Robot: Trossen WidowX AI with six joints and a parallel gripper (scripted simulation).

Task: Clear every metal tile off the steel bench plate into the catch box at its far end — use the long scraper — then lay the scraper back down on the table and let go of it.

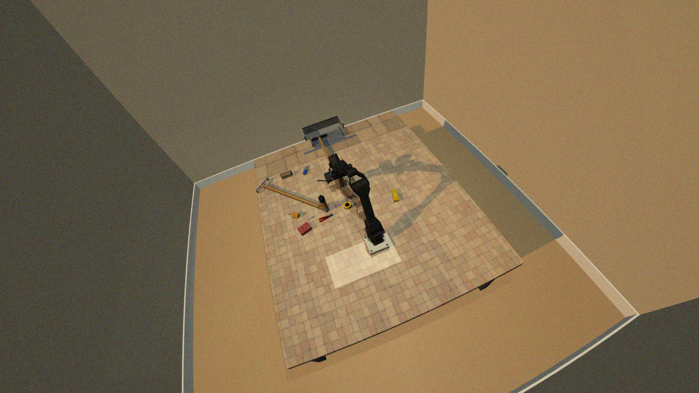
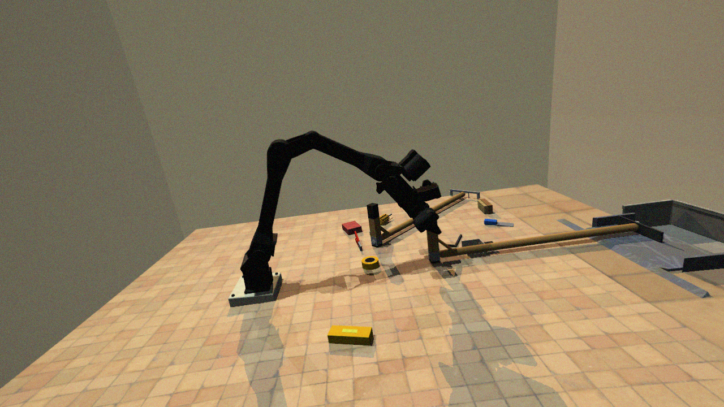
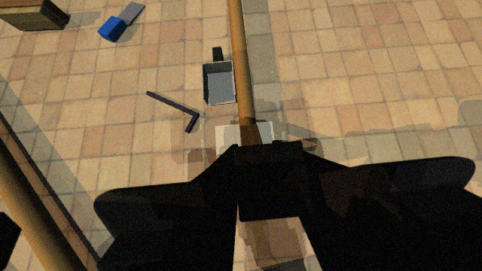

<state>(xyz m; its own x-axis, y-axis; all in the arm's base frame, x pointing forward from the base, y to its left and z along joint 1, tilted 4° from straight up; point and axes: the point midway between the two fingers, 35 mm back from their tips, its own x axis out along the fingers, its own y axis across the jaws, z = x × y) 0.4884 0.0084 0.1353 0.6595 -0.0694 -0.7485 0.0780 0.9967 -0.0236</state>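
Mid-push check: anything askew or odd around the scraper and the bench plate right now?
Nothing stands out. The gripper is shut on the long scraper at its near end, its shaft running straight to the blade on the steel bench plate. A second long-handled tool lies flat behind, untouched.

Two long-handled tools (image 2: 536,239) (image 2: 422,212), one catch box (image 2: 673,215)

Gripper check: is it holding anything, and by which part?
Yes: the gripper is shut on the long scraper, gripping the upright grip block at its near end, opposite the blade.
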